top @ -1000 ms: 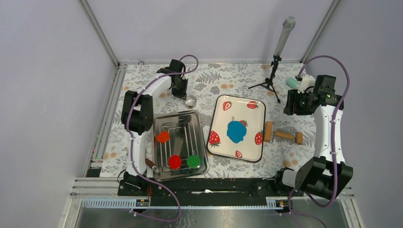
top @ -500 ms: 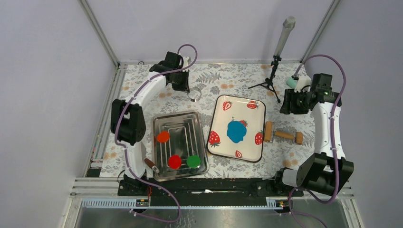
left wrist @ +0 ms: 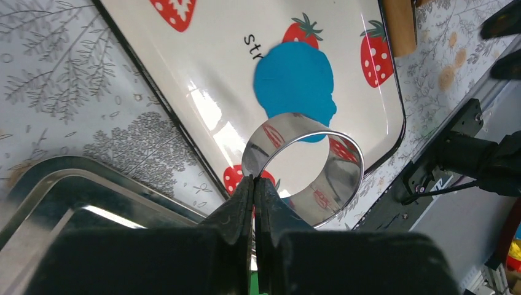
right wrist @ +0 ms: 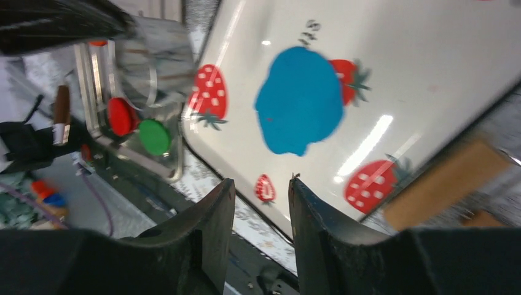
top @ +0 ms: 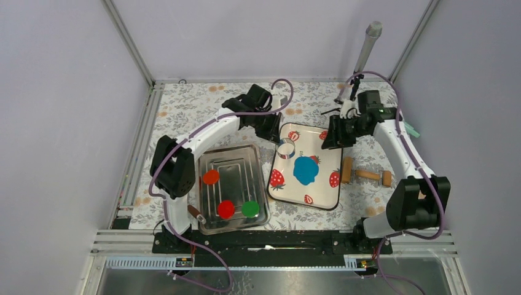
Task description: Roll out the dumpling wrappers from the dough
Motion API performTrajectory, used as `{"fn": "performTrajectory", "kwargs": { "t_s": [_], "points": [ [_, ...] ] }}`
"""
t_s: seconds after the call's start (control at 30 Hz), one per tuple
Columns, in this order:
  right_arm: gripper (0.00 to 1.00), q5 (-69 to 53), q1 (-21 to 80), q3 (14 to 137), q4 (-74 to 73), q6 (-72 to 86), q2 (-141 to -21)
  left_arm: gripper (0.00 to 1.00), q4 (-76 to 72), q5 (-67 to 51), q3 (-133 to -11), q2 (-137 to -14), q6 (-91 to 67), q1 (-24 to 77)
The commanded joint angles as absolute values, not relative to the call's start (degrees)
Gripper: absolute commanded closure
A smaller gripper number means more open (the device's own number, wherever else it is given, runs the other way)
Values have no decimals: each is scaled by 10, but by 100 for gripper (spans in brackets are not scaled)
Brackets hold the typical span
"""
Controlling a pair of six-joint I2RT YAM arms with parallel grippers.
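1. Metal tray (top: pixel 228 148): on the left of the table. It holds an orange disc (top: pixel 211 177), a red disc (top: pixel 225 209) and a green disc (top: pixel 249 209), all apart from one another.
2. Left gripper (left wrist: pixel 254 184): jaws pressed together on the wall of a metal ring (left wrist: pixel 341 184). The ring is at the far left part of the strawberry tray (top: pixel 325 195), near the dough. It is held above the tray, not touching it.
3. Dough (top: pixel 305 170): a flattened blue patch with a ragged edge. It lies near the middle of the strawberry tray, partly covering a printed strawberry.
4. Right gripper (right wrist: pixel 262 184): fingers apart, with nothing between them. It is positioned over the far right corner of the strawberry tray, pointed toward the dough.
5. Rolling pin (top: pixel 367 174): lies on the table just beside the right edge of the strawberry tray.
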State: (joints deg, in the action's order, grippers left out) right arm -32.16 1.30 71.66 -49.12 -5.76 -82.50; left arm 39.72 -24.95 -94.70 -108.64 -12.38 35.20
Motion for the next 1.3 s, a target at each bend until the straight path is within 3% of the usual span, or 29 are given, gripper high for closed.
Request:
{"fn": "performTrajectory", "kwargs": {
  "t_s": [0.0, 0.17, 0.33, 0.5, 0.77, 1.17, 1.27],
  "points": [
    [55, -404, 41, 737, -439, 44, -861, 100, 369, -264, -962, -1092, -132, 360],
    [55, -487, 42, 717, -361, 134, -898, 100, 362, -251, -970, -1100, -129, 373],
    [55, -496, 61, 731, -322, 164, -934, 100, 366, -241, -981, -1115, -126, 389],
    [48, -468, 80, 744, -348, 136, -953, 100, 366, -235, -995, -1128, -124, 395],
    [63, -432, 102, 729, -352, 121, -957, 100, 362, -241, -1013, -1142, -118, 400],
    [74, -411, 112, 687, -368, 103, -942, 100, 358, -249, -1016, -1153, -119, 416],
    [83, -400, 112, 681, -371, 98, -940, 100, 358, -249, -1018, -1155, -117, 420]
  ]
}}
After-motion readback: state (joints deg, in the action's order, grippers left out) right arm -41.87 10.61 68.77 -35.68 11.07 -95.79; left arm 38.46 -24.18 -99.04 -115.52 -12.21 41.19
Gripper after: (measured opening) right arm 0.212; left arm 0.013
